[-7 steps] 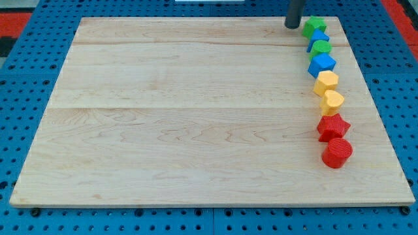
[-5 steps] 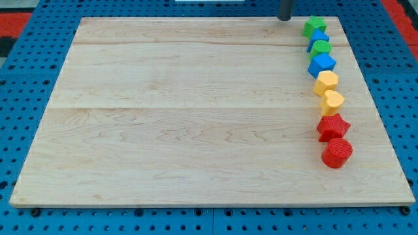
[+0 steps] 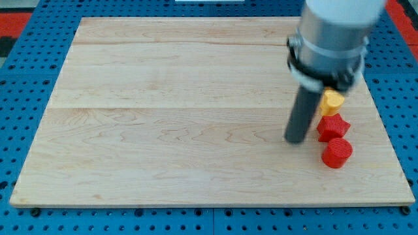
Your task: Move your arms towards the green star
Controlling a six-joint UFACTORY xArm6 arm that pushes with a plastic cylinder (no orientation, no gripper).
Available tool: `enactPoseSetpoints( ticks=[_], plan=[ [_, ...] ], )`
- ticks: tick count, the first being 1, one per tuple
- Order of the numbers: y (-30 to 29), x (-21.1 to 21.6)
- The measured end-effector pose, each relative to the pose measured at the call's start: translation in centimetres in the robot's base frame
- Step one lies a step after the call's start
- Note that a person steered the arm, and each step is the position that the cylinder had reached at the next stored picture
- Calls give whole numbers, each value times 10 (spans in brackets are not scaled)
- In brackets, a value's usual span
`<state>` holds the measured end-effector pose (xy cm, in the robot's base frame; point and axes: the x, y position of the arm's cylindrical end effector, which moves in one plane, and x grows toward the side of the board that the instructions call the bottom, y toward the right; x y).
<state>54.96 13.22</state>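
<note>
1. At the view's bottom, the wooden board (image 3: 163, 150) lies on a blue pegboard surface (image 3: 19, 130), its near edge running almost the full width of the view.
2. The red cylinder (image 3: 337, 153) stands nearest on the view's right side of the board.
3. Just above it and touching it sits the red star (image 3: 334, 126).
4. The tip (image 3: 295, 140) moves over the board just to the view's left of the red star, close beside it; contact cannot be made out. The arm has no gripper, so no open or closed state applies.
5. The dark rod (image 3: 302, 114) rises from the tip into the grey arm body (image 3: 330, 39), which fills the view's upper right.
6. A yellow block (image 3: 332, 100) peeks out just above the red star, partly covered by the arm; its shape cannot be told.
7. The green star does not show: the arm body covers the upper right part of the board.
</note>
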Motion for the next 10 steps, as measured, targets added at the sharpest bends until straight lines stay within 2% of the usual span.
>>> enactPoseSetpoints(
  ticks=[1, 2, 3, 4, 5, 6, 9, 10],
  plan=[
    [-1, 69],
    [23, 69],
    [132, 68],
    [206, 58],
    [208, 15],
    [208, -59],
    [200, -335],
    [194, -343]
  ],
)
